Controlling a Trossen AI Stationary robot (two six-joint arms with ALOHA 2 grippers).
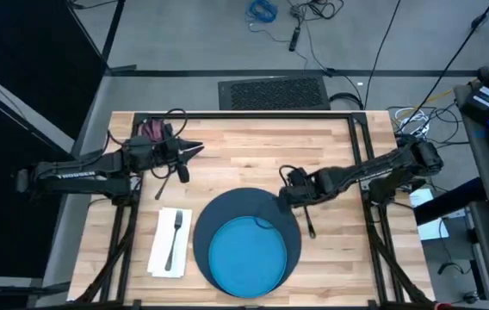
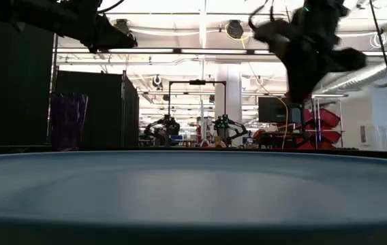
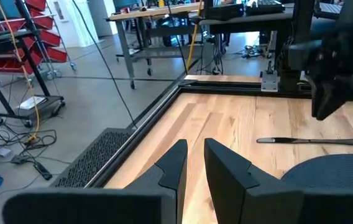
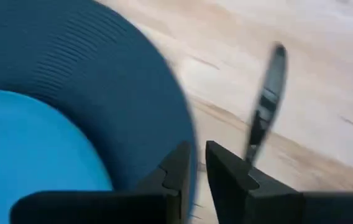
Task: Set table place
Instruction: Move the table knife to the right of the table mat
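The place setting sits toward the near edge of the table (image 1: 253, 142): a dark blue round mat (image 1: 289, 220) with the bright blue plate (image 1: 246, 254) resting on its near part, so the mat serves as a base and the cutlery can flank it. To the mat's left lies the white folded napkin (image 1: 164, 244) with the fork (image 1: 176, 237) laid along it, apart from the mat. On the other side a knife (image 1: 310, 222) lies on the bare wood just beside the mat's right rim, where it belongs. The right gripper (image 1: 285, 199) hangs over that rim, close to the knife, its fingers nearly together with only a thin gap and nothing between them; I judge the knife is set down. The left gripper (image 1: 194, 150) waits over the far-left part of the table, fingers also close together and empty, with the purple cup (image 1: 151, 129) behind it near the far-left corner, well apart from the setting. A spoon shows partly under the left gripper. The left arm lies between the cup and the mat.
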